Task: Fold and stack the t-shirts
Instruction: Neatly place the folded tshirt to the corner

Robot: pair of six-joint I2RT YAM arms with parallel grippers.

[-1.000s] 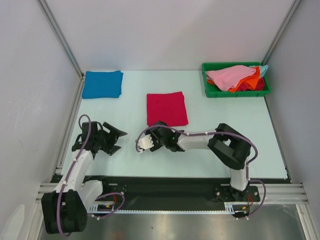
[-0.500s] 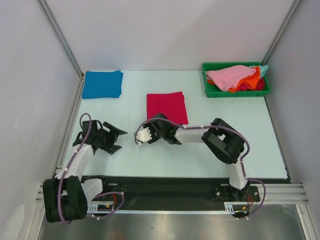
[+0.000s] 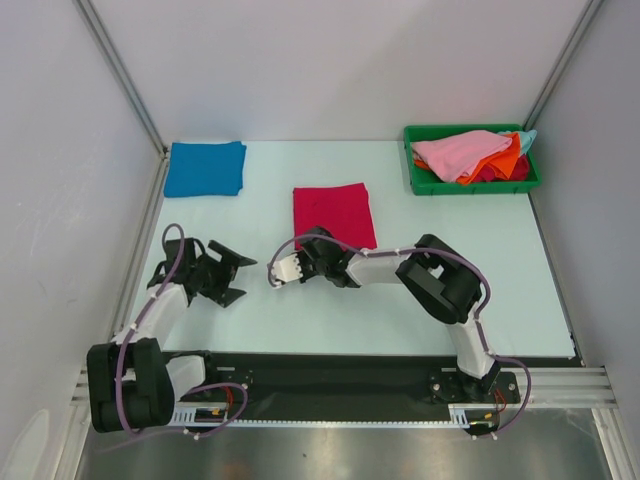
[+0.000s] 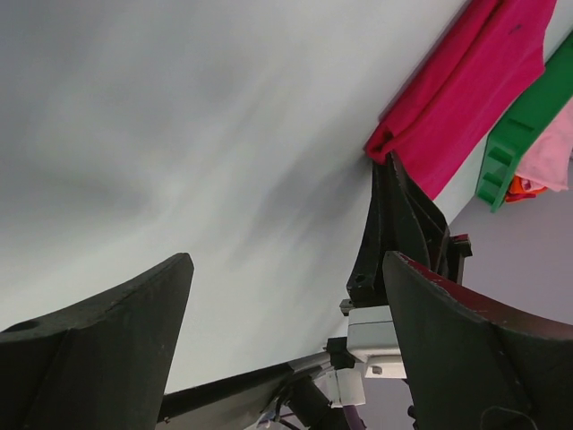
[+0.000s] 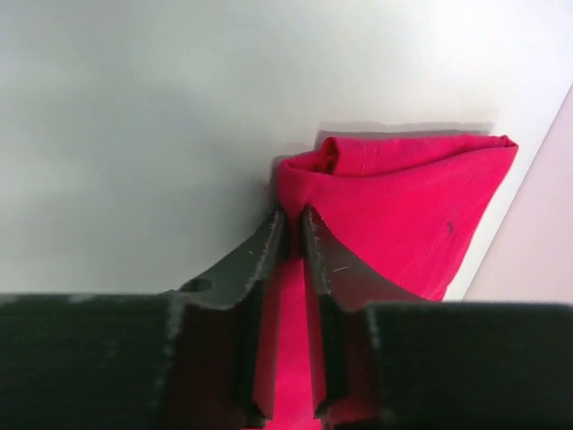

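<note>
We look down on a pale table (image 3: 300,315) closed in by grey-white walls (image 3: 330,70) and aluminium posts (image 3: 122,75). The crimson t-shirt (image 3: 334,212) lies folded at mid-table. The blue t-shirt (image 3: 205,168) lies folded in the far left corner, well apart. A green bin (image 3: 470,185) at far right holds a heap of pink, orange and light blue t-shirts (image 3: 460,152). The right gripper (image 5: 294,213) pinches the crimson cloth at its near edge, by the left corner, and its arm lies across the table in front. The left gripper (image 3: 232,275) stands wide and holds nothing, near the left edge.
</note>
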